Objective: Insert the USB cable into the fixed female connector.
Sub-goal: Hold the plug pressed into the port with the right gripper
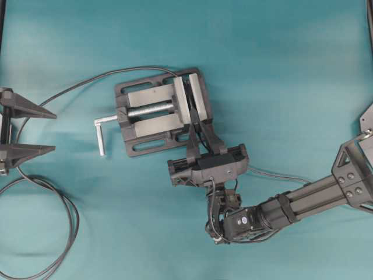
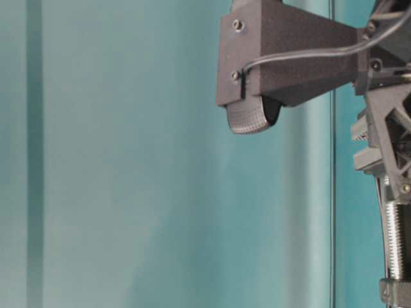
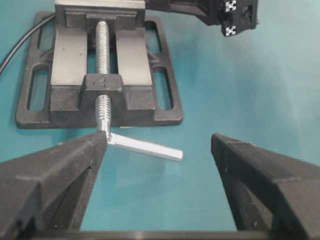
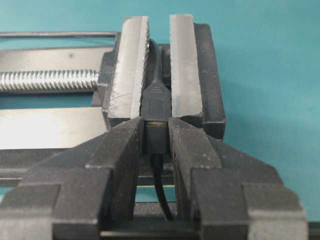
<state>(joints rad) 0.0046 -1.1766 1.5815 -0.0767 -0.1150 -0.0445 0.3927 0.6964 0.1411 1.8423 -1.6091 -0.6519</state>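
In the right wrist view my right gripper (image 4: 156, 122) is shut on the USB cable's dark plug (image 4: 156, 137), and its thin cable (image 4: 162, 190) trails back between the fingers. The plug's front meets the fixed female connector (image 4: 155, 100), which is clamped between the vise's jaws. Only a thin sliver of metal shows between plug and connector. From overhead the right gripper (image 1: 197, 123) reaches into the vise (image 1: 145, 111) from the near side, and the USB cable (image 1: 274, 173) runs off to the right. My left gripper (image 1: 52, 131) stands open at the far left, holding nothing.
The vise's silver crank handle (image 3: 145, 147) lies just ahead of the open left gripper (image 3: 159, 140), close to its left fingertip (image 3: 97, 142). The connector's thicker black cable (image 1: 64, 93) curves left from the vise and loops at the front left (image 1: 67, 233).
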